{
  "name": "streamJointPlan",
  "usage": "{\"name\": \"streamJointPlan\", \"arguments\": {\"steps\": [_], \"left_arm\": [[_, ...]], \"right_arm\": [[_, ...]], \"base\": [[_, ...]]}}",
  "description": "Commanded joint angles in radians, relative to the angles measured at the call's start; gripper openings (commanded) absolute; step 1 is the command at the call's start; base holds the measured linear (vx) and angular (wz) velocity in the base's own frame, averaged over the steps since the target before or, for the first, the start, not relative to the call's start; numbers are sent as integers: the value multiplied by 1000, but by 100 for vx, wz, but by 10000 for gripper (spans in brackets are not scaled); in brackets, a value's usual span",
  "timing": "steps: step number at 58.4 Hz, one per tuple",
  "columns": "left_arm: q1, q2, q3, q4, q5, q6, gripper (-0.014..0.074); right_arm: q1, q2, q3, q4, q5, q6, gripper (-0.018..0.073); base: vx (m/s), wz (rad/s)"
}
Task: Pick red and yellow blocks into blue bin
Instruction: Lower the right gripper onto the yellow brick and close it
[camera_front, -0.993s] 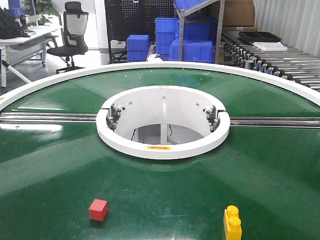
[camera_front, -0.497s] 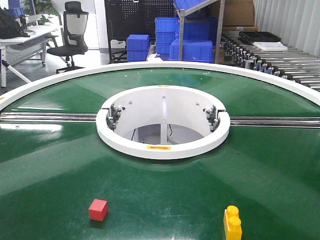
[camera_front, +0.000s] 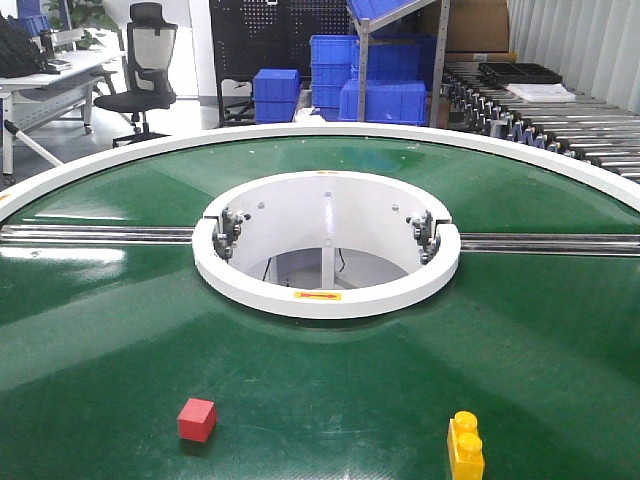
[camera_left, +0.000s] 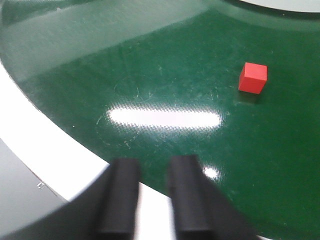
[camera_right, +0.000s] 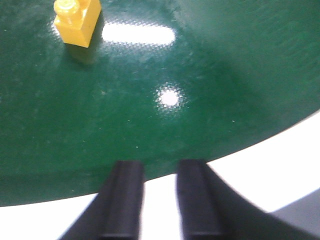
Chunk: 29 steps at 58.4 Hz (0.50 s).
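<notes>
The small plain red cube (camera_front: 197, 419) sat on the round green desk (camera_front: 110, 330) at about 7 o'clock from the white central ring (camera_front: 325, 300), and the yellow studded plastic brick (camera_front: 465, 447) stood upright at about 5 o'clock, well apart from it. The left gripper (camera_left: 154, 166) hung over the desk's white rim, jaws parted and empty, with the cube at its 1 o'clock. The right gripper (camera_right: 160, 167) was likewise parted and empty, the brick at its 11 o'clock.
</notes>
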Motion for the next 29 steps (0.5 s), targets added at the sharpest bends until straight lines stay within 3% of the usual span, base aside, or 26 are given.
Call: {"name": "streamJointPlan", "arguments": {"steps": [1,6,12,21,29], "left_arm": [[-35,10,-33,-20,-66,-2,552],[-84,10,-33,-37,-68,28,631],[-142,10,-33,-37,-71,47,657],[-197,10,-33,-37,-74,47,631],[-213,10,-33,-37,-74,47,585]], "right_arm": [[5,9,-32,51,-75,-56,459],[56,33,-34,87,-77,-116,564],[155,82,-34,83,-84,-127,647],[265,184,-67,60,-113,-101,657],[269,308,-166,43,-113,12,636]], "base": [[0,0],[0,0],[0,0],[0,0],[0,0]]}}
